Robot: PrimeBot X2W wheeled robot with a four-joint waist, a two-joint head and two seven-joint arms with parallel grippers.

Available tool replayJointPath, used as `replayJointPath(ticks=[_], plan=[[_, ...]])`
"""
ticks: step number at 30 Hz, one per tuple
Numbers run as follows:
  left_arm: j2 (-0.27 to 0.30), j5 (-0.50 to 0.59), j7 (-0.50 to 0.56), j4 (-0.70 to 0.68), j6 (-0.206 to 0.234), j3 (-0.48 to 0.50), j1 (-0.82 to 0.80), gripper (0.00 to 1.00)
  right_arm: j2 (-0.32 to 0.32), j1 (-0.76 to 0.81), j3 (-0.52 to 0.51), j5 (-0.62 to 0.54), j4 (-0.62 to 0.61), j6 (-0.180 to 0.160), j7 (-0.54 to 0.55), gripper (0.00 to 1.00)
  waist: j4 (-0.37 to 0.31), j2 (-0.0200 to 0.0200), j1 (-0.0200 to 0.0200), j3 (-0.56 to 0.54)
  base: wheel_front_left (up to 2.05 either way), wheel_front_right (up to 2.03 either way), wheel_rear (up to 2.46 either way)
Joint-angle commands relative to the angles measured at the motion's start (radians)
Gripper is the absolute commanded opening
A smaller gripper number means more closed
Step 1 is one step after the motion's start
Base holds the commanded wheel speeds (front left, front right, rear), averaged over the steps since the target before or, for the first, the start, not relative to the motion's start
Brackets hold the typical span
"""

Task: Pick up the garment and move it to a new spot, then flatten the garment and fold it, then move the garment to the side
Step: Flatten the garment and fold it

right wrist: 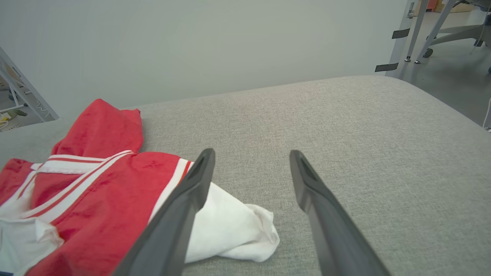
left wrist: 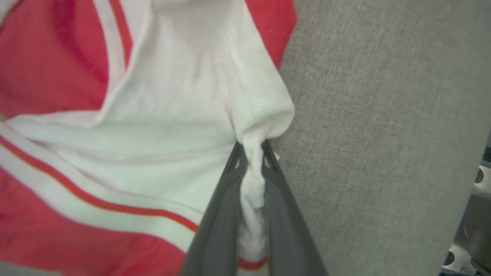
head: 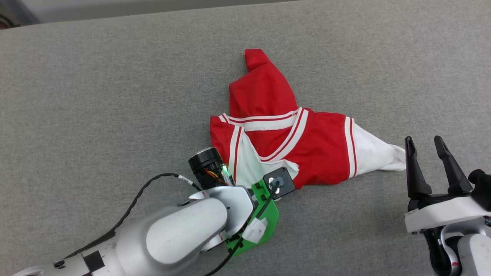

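Note:
The garment (head: pixel 284 130) is a red jersey with white sleeves and red-white striped trim, lying crumpled on the grey padded surface (head: pixel 115 96). My left arm (head: pixel 199 226) reaches in from the lower left, and its wrist covers the garment's near white edge. In the left wrist view my left gripper (left wrist: pixel 251 151) is shut on a bunched white fold of the garment (left wrist: pixel 184 115). My right gripper (head: pixel 424 147) stands open just right of the white sleeve tip (head: pixel 395 155), apart from it. The right wrist view shows that gripper (right wrist: pixel 251 155) open above the surface, with the garment (right wrist: pixel 96 184) at its left.
The grey surface (right wrist: pixel 345 126) stretches wide around the garment, bare on the left and at the back. Its far edge meets a pale wall (right wrist: pixel 191 46). Past its right edge stand a metal post (right wrist: pixel 401 34) and chair legs (right wrist: pixel 452 36) on the floor.

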Motion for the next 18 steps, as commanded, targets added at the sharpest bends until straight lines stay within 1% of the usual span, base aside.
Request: replayJointPath(ticks=[1,6,9,11,14,18], plan=[[0.009,-0.023,-0.027,0.022,-0.010,-0.029,0.040,0.00,-0.001,-0.008,-0.004,-0.004,0.004,-0.001,-0.007,1.00,0.012,0.0000,-0.0001,-0.016,0.00,0.00,0.00],[-0.011,-0.143,-0.198,-0.005,-0.010,-0.029,-0.002,0.00,-0.001,0.011,-0.020,-0.002,0.006,-0.001,-0.007,1.00,0.042,0.0000,-0.0001,-0.046,0.00,0.00,0.00],[-0.014,-0.252,-0.330,-0.030,-0.010,-0.019,-0.024,0.00,0.002,0.025,-0.032,0.003,0.006,-0.001,-0.006,1.00,0.062,0.0000,-0.0001,-0.062,0.00,0.00,0.00],[-0.004,-0.272,-0.403,-0.033,-0.010,-0.004,-0.042,0.00,0.004,0.032,-0.038,0.005,0.006,-0.001,-0.004,1.00,0.075,0.0000,-0.0001,-0.069,0.00,0.00,0.00],[0.005,-0.301,-0.511,-0.027,-0.009,0.051,-0.039,0.00,0.006,0.040,-0.046,0.007,0.005,-0.001,-0.001,1.00,0.092,0.0000,-0.0001,-0.078,0.00,0.00,0.00],[0.021,-0.347,-0.659,-0.016,0.024,0.153,-0.002,0.00,0.008,0.048,-0.054,0.010,0.006,-0.001,0.004,1.00,0.110,0.0000,-0.0001,-0.087,0.00,0.00,0.00]])
